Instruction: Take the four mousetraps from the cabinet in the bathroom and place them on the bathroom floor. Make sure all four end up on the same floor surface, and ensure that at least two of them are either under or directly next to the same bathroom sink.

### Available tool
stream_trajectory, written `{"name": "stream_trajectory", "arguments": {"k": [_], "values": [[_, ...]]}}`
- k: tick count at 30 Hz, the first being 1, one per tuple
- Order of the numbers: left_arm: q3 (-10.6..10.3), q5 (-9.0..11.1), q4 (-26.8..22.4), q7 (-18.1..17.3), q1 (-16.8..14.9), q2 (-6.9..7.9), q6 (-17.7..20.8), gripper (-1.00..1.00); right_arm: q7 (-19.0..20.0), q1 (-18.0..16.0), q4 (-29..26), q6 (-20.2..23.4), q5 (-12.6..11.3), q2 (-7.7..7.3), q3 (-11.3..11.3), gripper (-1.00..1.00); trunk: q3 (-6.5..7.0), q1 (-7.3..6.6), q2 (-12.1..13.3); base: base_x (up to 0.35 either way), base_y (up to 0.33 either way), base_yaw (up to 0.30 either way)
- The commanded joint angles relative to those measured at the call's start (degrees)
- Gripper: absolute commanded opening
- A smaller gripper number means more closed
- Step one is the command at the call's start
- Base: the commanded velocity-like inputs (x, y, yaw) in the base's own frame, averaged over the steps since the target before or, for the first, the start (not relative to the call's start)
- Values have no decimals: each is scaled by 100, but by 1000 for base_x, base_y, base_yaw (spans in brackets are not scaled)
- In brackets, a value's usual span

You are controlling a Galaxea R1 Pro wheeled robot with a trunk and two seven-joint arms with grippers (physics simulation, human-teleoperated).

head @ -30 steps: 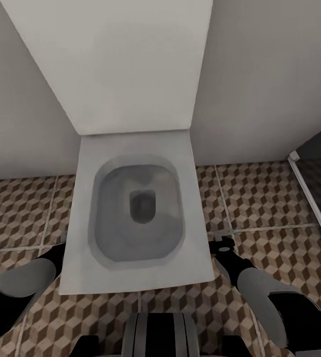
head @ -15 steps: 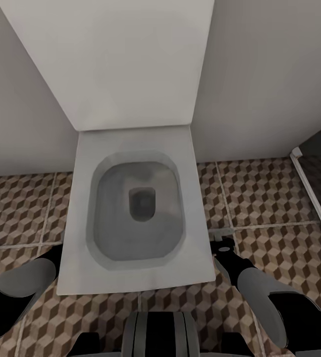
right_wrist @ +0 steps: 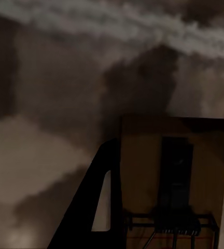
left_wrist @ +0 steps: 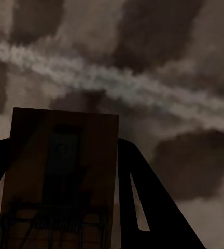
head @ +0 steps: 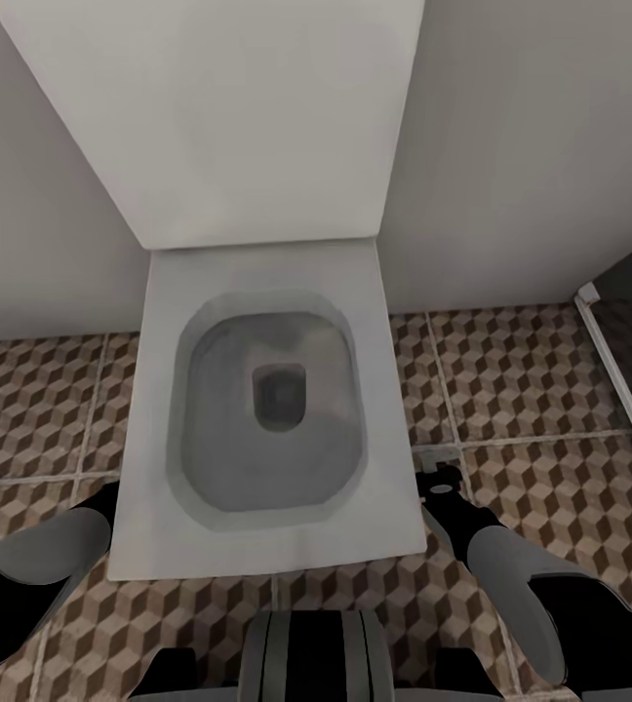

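1. Head view shows a white squarish toilet (head: 267, 409) standing on the cube-patterned brown and beige tiled bathroom floor (head: 540, 390); no sink is visible.
2. Left gripper (left_wrist: 65, 218) is clamped on a flat dark-brown mousetrap with grey wire (left_wrist: 60, 176).
3. Right gripper (right_wrist: 169, 218) grips a second such mousetrap (right_wrist: 174, 171).
4. I judge that both must yet be placed.

No text, label, brand, number or sign can be read anywhere.
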Motion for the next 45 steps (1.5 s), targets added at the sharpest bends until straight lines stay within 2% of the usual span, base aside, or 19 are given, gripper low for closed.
{"name": "stream_trajectory", "arguments": {"k": [1, 14, 15, 45], "values": [[-48, 25, 0, 3, -4, -1, 32, -100, -5, 0, 13, 25, -19, -6, -32, -100, -13, 11, 0, 0, 0, 0], [-48, 25, 0, 6, -4, -1, 32, -100, -2, 0, 5, 25, -19, -2, -32, -100, -88, 11, 0, 0, 0, 0], [-48, 25, 0, 7, -4, -1, 32, -100, -2, 0, 8, 22, -19, 0, -32, 100, -89, 11, 0, 0, 0, 0], [-48, 25, 0, 4, -4, -1, 32, -100, -2, 0, 5, 25, -19, -5, -32, 100, -90, 11, 0, 0, 0, 0]]}}
